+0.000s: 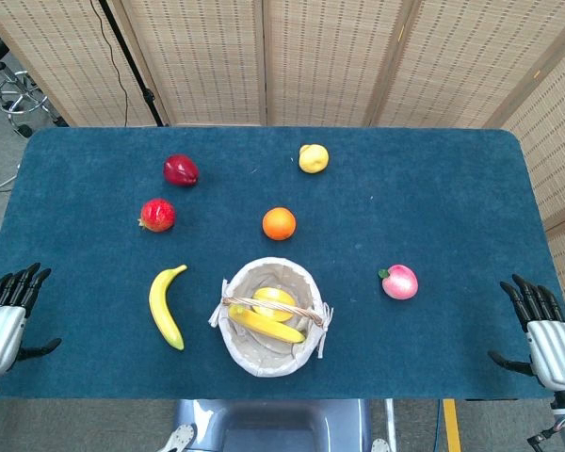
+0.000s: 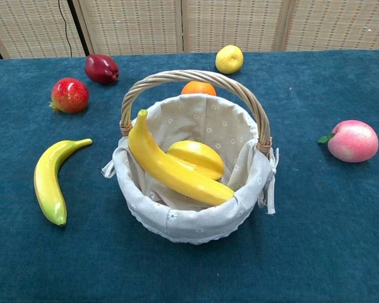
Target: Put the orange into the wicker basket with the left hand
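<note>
Partly hidden in the chest view, the orange (image 2: pixel 198 88) is seen only as a sliver behind the handle and far rim of the wicker basket (image 2: pixel 177 221); in the head view it is shown whole, resting on the tabletop (image 1: pixel 452 188) just beyond the basket, apart from it. Inside the cloth-lined basket a banana (image 2: pixel 177 173) and a second yellow fruit (image 2: pixel 199 158) are seen, the latter half covered by the banana, so its kind cannot be told. Neither hand is caught by the chest view. In the head view the left hand (image 1: pixel 5 315) is cut off at the frame's left edge and the right hand (image 1: pixel 546 330) at the lower right; both are held at the tabletop's near corners with fingers spread and nothing grasped. A loose banana (image 1: pixel 166 306) is laid left of the basket, a pomegranate (image 1: pixel 157 215) and a dark red apple (image 1: pixel 180 170) further back, a lemon-yellow fruit (image 1: pixel 313 158) near the far edge, and a pink peach (image 1: pixel 399 282) to the right. A dark blue cloth is spread over the tabletop. Woven folding screens (image 1: pixel 311 56) are stood behind it, and a stool base (image 1: pixel 19 94) is partly shown at the upper left, cropped by the frame
</note>
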Robot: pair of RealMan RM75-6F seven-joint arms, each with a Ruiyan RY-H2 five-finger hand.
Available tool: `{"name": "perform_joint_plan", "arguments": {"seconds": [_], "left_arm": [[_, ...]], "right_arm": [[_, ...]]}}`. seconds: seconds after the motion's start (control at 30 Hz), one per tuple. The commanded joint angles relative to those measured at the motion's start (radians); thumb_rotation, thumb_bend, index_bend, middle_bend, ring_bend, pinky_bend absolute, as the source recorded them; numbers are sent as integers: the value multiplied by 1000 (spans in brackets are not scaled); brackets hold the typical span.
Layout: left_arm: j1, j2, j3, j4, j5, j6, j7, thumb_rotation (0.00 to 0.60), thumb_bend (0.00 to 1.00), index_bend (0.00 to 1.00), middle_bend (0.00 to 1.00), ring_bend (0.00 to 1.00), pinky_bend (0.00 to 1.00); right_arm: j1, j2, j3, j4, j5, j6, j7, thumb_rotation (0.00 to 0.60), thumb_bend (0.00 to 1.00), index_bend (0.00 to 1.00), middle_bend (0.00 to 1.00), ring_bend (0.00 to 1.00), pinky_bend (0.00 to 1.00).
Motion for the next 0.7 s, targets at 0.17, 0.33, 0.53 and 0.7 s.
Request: {"name": "perform_joint_plan", "arguments": {"seconds": [0.17,0.33,0.53,0.7], "left_arm": [[-3,-5,1,2,-1,-13,-10,600,13,0,0,0,0],[-9,5,-1,-8,0,-24,-20,600,13,0,0,0,0],[-47,63,-20,-38,-3,-74,-76,600,13,0,0,0,0],[-111,140,-41,-47,-6,-170,-174,600,12,0,0,0,0]], "right_arm": [[-2,2,0,1,-1,2,8,600,0,40,0,0,0],[-2,6,1,0,1,2,19,600,0,40,0,0,0],[3,5,4,8,14,-15,31,600,0,40,0,0,0],[10,-1,3,22,23,-36,39,600,0,40,0,0,0]]}}
